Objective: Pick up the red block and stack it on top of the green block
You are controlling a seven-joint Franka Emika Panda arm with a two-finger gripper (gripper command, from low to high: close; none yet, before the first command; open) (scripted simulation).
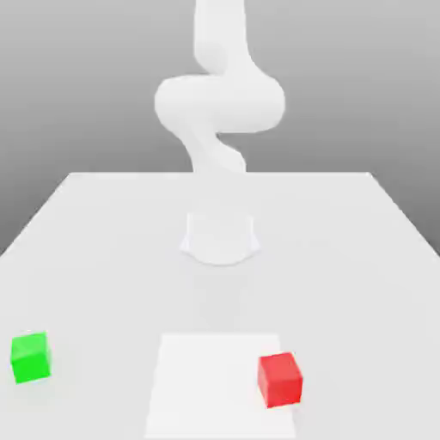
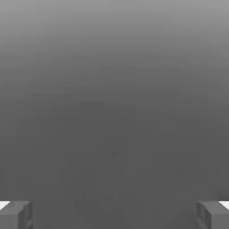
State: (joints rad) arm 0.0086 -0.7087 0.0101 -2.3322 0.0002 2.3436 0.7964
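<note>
A: Grey fingers: what state?
B: Spread wide, nothing between them.
A: Red block?
B: It sits on the table, at the edge of the white patch, which presumably marks a zone. Green block: well apart, at the exterior view's left, standing flat, a suitable stacking base.

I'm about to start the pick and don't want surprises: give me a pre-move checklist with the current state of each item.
- Gripper open, nothing between its fingers: ok
- Red block in sight, nothing on top: ok
- Green block upright, top free for stacking: ok
- Blocks well apart, so room around the red one: ok
- Gripper lined up over the red block: not ok
- Red block's exact turn relative to the fingers: cannot tell
</note>
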